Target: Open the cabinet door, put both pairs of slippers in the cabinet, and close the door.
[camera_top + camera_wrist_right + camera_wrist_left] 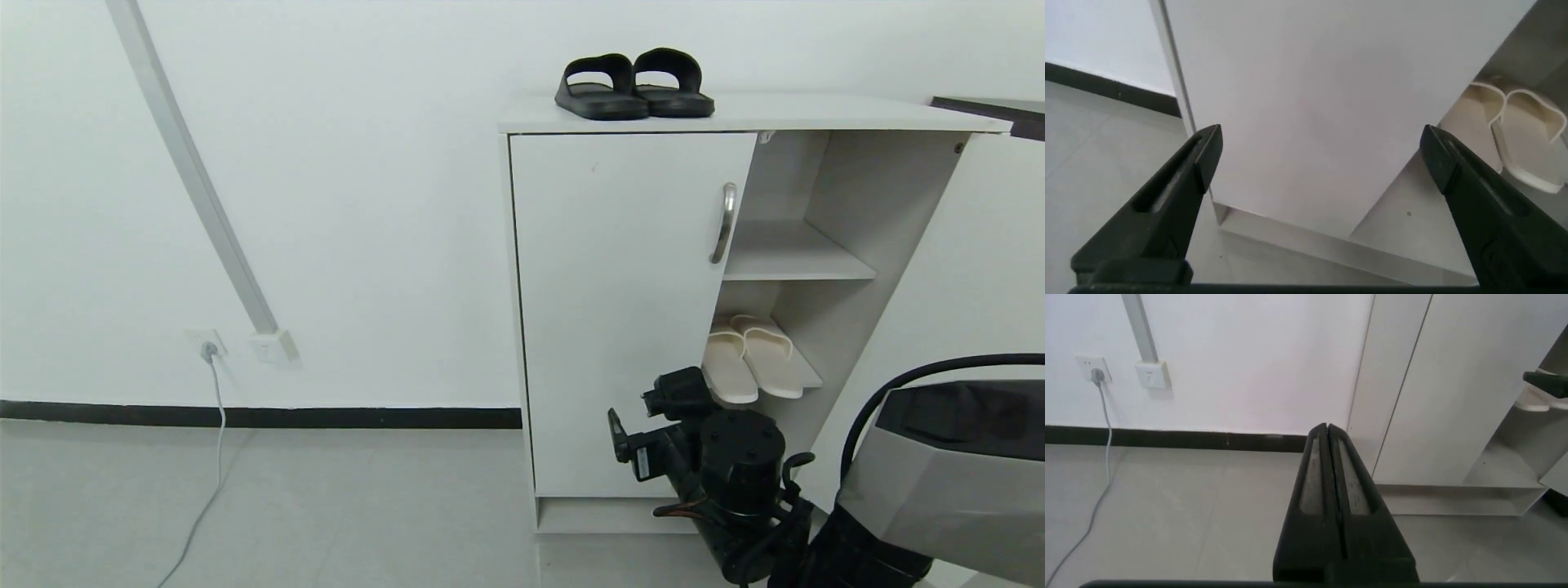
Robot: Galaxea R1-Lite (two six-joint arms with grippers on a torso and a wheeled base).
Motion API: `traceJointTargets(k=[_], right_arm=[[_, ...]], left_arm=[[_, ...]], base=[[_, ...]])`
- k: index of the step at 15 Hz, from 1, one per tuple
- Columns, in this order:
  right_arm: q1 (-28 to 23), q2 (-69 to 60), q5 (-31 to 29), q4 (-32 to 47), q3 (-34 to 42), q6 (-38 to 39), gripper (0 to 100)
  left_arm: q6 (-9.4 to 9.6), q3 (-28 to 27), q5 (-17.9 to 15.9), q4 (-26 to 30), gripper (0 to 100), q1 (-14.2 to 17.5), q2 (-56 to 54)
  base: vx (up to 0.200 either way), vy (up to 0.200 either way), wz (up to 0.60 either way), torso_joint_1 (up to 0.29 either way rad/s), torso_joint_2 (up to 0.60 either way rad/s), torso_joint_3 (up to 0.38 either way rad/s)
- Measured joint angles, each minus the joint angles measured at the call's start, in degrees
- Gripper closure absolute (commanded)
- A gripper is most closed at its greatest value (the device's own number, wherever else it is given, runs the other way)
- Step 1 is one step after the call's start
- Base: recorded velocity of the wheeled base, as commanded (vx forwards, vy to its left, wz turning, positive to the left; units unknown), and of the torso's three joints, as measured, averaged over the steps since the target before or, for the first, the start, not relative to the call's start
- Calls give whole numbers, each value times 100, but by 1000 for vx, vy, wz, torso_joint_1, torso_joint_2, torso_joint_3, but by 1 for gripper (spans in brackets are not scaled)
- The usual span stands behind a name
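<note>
Nearest, the left gripper (1327, 437) hangs low over the grey floor (1167, 523), its black fingers pressed together. The right gripper (645, 412) is spread wide and empty before the foot of the white cabinet door (620, 310), which stands shut. Beyond, the cream foam slippers (751, 359) lie on the lower shelf (one pair done, I judge). The black rubber slide slippers (635, 82) rest atop the white cabinet (857, 110), so the next move calls for a high reach to grasp them.

Left end effector (1327, 431) pinched together, right end effector (1321, 137) splayed.
</note>
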Motion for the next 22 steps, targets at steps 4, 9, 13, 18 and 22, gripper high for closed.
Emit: traceJointTargets(k=[4,9,13,18,22], right_arm=[[11,0,0,16,2,0,0],[5,5,0,24,2,0,0],[0,18,9,27,2,0,0],[-6,20,15,27,4,0,0],[-9,20,17,38,2,0,0]], left_arm=[[0,4,-2,11,100,2,0],[0,6,0,13,100,-5,0],[0,9,0,13,100,0,0],[0,6,0,16,100,0,0],[0,6,0,16,100,0,0]], base=[[0,0,0,44,-486,-366],[0,0,0,117,-465,-341],[0,0,0,160,-469,-325],[0,0,0,178,-489,-317],[0,0,0,214,-519,-317]])
